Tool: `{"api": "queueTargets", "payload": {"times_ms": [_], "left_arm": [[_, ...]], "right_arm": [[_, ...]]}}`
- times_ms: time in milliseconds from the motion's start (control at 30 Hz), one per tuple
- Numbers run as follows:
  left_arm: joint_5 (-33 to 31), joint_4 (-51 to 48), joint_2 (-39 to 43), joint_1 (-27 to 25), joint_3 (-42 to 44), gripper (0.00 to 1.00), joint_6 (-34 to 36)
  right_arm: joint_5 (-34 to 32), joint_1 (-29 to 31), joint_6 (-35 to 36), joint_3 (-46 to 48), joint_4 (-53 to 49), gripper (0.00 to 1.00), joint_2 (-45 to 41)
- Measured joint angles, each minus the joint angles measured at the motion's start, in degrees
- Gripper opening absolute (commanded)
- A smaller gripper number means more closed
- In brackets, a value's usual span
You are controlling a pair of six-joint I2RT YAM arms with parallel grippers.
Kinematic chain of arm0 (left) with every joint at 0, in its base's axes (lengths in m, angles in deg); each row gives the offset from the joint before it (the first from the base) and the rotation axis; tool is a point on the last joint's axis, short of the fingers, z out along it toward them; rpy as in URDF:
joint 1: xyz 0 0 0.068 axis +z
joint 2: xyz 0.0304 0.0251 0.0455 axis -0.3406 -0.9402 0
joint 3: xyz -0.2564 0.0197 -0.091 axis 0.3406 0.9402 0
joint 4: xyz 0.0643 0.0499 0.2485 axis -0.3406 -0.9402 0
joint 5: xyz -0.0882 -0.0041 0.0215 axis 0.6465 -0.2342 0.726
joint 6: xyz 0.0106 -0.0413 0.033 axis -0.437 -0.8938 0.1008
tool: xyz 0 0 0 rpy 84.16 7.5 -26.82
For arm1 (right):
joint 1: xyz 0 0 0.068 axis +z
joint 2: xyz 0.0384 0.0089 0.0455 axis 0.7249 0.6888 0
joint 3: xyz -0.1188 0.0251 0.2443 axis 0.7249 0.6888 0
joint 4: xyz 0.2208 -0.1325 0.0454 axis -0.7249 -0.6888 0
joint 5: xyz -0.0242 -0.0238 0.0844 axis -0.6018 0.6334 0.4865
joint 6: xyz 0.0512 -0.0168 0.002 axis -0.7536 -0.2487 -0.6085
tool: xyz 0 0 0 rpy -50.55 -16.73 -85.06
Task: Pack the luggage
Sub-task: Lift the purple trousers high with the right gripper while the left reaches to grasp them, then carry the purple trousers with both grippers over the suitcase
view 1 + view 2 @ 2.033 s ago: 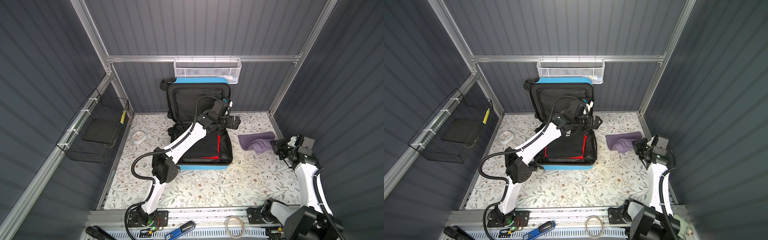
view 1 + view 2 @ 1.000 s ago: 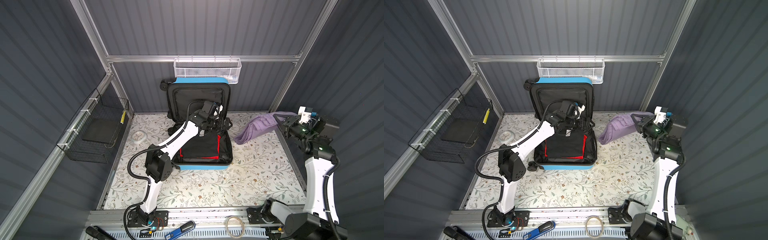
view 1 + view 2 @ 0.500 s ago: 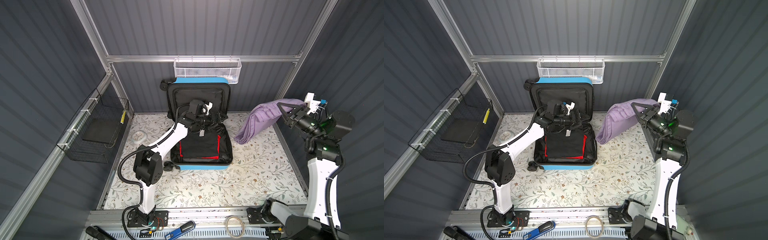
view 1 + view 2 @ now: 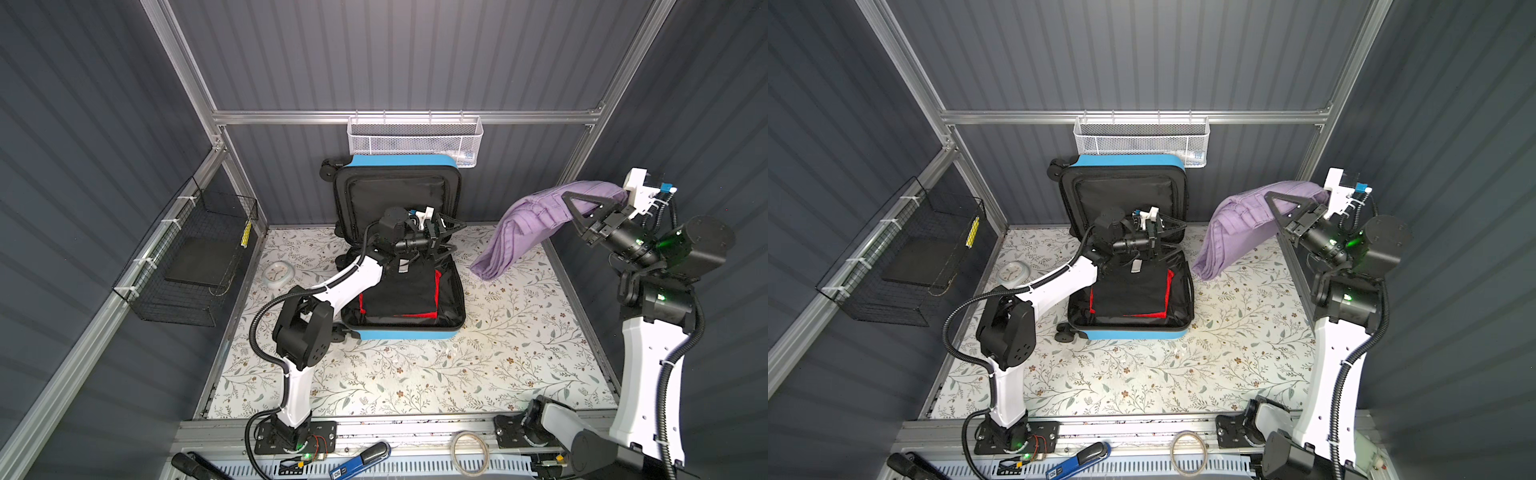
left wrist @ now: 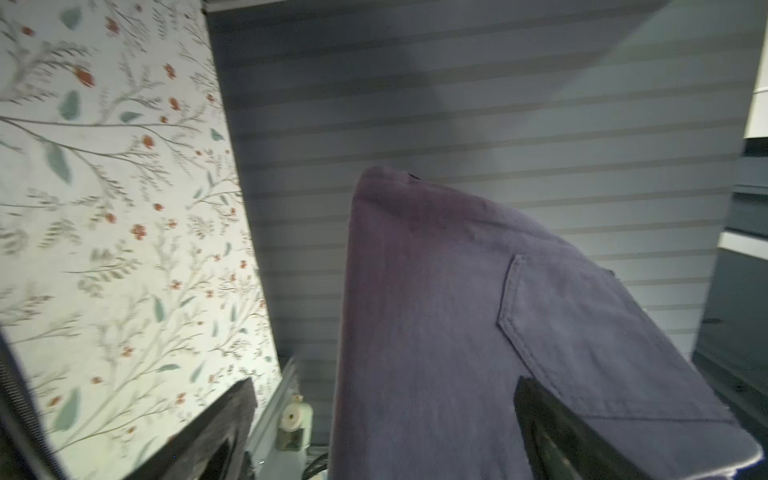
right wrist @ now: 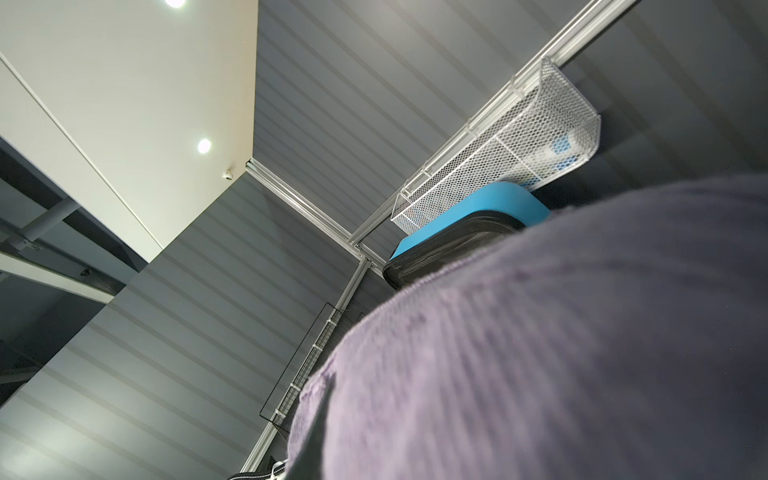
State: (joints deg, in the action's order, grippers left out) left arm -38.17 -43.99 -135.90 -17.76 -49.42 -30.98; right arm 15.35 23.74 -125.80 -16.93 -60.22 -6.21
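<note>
right gripper (image 4: pixel 575 203) pinched on dangling purple trousers (image 4: pixel 523 232), left gripper (image 4: pixel 452 232) wide open, empty, above the open luggage (image 4: pixel 399 333) by the rear wall: best lower trousers flat inside before releasing.

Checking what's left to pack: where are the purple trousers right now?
In both top views the purple trousers hang on the right, held up by the right gripper near the right wall, right of the open luggage.

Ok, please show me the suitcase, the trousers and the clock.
suitcase (image 4: pixel 407 334): in a top view, blue front edge.
trousers (image 4: pixel 524 226): in a top view, middle of the cloth.
clock (image 4: pixel 277 274): in a top view, its face.
</note>
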Motion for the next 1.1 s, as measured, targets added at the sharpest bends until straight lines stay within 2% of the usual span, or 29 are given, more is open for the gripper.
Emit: {"api": "queueTargets", "payload": {"times_ms": [167,467,667,867,1100], "left_arm": [[0.2,11.5,-4.9,-2.8,1.4,0.99,-10.2],[-0.9,27.0,-13.0,-7.3,1.5,0.94,-23.2],[-4.2,36.8,-15.8,-9.9,1.4,0.93,-30.3],[-8.6,44.3,-16.9,-11.3,1.5,0.92,-33.3],[-11.1,48.8,-16.9,-11.4,1.5,0.92,-33.4]], "right_arm": [[-0.2,0.4,0.0,-1.6,2.2,0.00,0.0],[-1.0,0.6,-0.1,-1.8,3.3,0.00,0.0],[-1.2,0.7,-0.1,-1.5,4.3,0.00,0.0],[-1.5,0.7,-0.1,-0.1,5.4,0.00,-0.2],[-1.9,0.7,-0.2,1.4,5.8,0.00,-0.4]]}}
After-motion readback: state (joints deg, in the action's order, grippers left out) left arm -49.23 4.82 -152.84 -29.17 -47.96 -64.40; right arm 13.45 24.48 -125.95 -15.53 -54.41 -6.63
